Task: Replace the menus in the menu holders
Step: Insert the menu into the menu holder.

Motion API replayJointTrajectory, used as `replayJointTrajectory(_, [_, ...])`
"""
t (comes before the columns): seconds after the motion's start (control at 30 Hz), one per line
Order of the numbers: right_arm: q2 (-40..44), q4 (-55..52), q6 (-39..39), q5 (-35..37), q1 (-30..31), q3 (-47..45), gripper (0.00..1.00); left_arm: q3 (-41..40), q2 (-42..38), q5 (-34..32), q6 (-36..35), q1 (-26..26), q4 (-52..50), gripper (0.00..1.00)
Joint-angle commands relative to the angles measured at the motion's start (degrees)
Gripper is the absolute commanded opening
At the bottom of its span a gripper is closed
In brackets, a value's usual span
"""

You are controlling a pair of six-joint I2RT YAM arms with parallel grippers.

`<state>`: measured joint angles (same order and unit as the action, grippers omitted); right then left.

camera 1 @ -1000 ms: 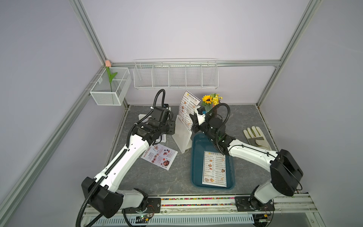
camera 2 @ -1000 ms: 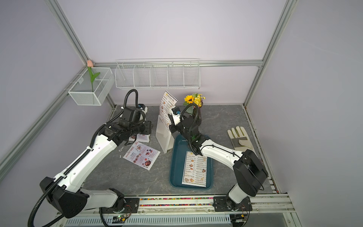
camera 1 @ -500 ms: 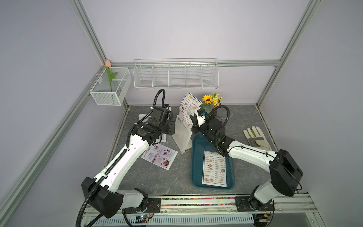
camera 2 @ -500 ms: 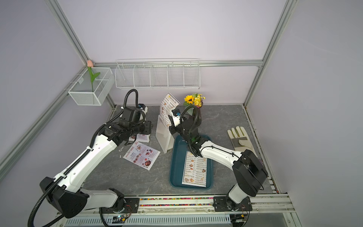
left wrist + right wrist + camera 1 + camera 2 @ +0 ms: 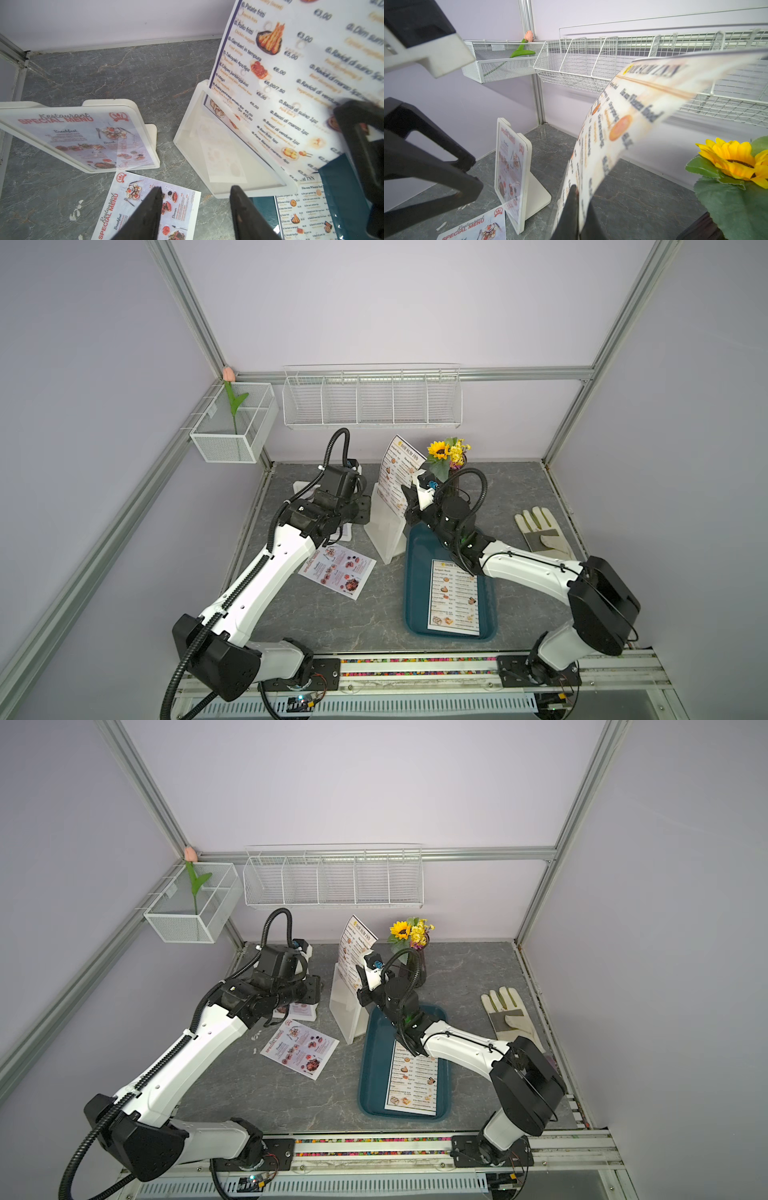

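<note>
Grip first: our right gripper [image 5: 579,200] is clamped tight on the right edge of a white menu [image 5: 397,472]. This sheet stands tilted just above centre in both top views, its lower part inside the near holder [image 5: 384,533]. Our left gripper [image 5: 196,188] hangs half open just left of that holder and holds nothing. A second holder [image 5: 116,102] carries a pink menu [image 5: 83,137]. A loose pink menu [image 5: 337,570] lies flat left of centre, and a second white menu [image 5: 454,597] lies in the teal tray [image 5: 415,572].
</note>
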<state>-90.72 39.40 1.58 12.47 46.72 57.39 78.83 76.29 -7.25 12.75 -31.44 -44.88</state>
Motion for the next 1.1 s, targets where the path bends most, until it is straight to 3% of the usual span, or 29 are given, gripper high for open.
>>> replayJointTrajectory(0.0, [0.4,3.0,0.8,1.4,0.6,-1.4,0.08,0.5,-0.1,0.2,-0.8,0.3,0.2,0.55])
replayJointTrajectory(0.57, [0.8,4.5,1.8,2.4,2.2,-3.2,0.13,0.3,0.3,1.1,-1.2,0.8,0.6,0.55])
replayJointTrajectory(1.07, [2.0,-0.7,3.2,-0.1,2.7,-3.5,0.26,-0.1,0.1,1.1,-1.1,0.9,0.9,0.55])
